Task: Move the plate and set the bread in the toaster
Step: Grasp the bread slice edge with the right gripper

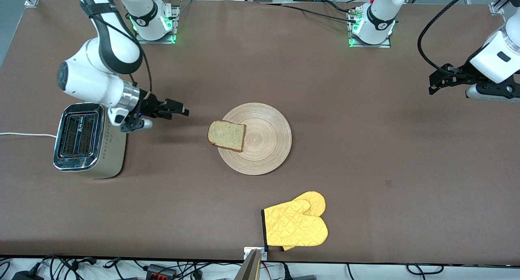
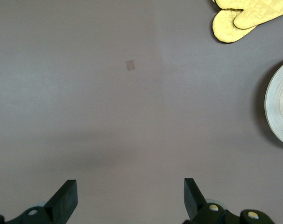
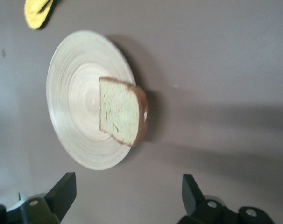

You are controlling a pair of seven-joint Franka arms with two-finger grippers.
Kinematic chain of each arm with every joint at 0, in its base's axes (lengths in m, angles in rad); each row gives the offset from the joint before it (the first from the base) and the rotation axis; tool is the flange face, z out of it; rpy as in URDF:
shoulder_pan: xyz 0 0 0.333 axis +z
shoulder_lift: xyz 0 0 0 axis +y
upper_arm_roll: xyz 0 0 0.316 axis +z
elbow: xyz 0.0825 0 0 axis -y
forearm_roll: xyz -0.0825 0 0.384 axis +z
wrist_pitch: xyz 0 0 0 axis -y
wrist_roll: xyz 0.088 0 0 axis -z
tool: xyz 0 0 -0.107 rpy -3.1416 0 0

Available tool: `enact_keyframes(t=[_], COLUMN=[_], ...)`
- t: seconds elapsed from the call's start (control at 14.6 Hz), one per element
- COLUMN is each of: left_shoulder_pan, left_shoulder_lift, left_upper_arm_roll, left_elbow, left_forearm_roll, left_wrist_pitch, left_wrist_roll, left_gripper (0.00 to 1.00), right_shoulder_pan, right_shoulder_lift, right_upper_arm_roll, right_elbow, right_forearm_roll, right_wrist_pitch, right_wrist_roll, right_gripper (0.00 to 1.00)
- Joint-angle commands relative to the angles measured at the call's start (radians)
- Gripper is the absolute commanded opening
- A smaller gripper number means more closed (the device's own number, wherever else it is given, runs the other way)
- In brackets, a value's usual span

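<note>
The round tan plate (image 1: 268, 144) lies mid-table. The slice of bread (image 1: 226, 135) rests on its rim toward the right arm's end and overhangs the edge. The toaster (image 1: 81, 137) stands at the right arm's end with both slots empty. My right gripper (image 1: 182, 109) is open and empty over the table between toaster and plate. Its wrist view shows the plate (image 3: 76, 93) and bread (image 3: 120, 112) ahead of the open gripper (image 3: 127, 196). My left gripper (image 1: 434, 83) waits, open and empty (image 2: 130, 198), over bare table at the left arm's end. The plate's rim (image 2: 279, 105) shows in its wrist view.
A yellow oven mitt (image 1: 295, 225) lies near the front edge, nearer the front camera than the plate; it also shows in the left wrist view (image 2: 244, 18). The toaster's white cord (image 1: 24, 134) runs off toward the table end.
</note>
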Motion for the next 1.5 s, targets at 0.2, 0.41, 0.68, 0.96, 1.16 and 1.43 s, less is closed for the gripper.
enact_keyframes(t=[0.2, 0.41, 0.68, 0.96, 1.16, 1.43], left_shoulder_pan=[-0.001, -0.004, -0.005, -0.007, -0.007, -0.007], left_shoulder_lift=[-0.007, -0.001, 0.016, 0.019, 0.022, 0.025], left_upper_arm_roll=[-0.001, -0.002, -0.002, -0.005, -0.005, -0.005], left_elbow=[-0.004, 0.01, 0.031, 0.032, 0.032, 0.033], left_forearm_roll=[0.025, 0.025, 0.025, 0.025, 0.025, 0.025], left_wrist_pitch=[-0.039, -0.065, -0.07, -0.07, -0.07, -0.068], left_wrist_roll=[-0.016, -0.016, -0.016, -0.016, -0.016, -0.016], left_gripper=[1.0, 1.0, 1.0, 1.0, 1.0, 1.0], right_shoulder_pan=[-0.005, -0.005, 0.024, 0.056, 0.061, 0.057], right_shoulder_lift=[0.116, 0.186, 0.257, 0.332, 0.379, 0.444], right_upper_arm_roll=[-0.004, -0.002, -0.004, -0.004, -0.004, -0.004], right_elbow=[-0.035, -0.029, -0.008, 0.075, 0.113, 0.167], right_forearm_roll=[0.317, 0.534, 0.789, 0.791, 0.791, 0.8], right_wrist_pitch=[0.096, 0.112, 0.116, 0.118, 0.119, 0.115], right_wrist_roll=[-0.405, -0.653, -0.89, -0.896, -0.93, -0.953], right_gripper=[1.0, 1.0, 1.0, 1.0, 1.0, 1.0])
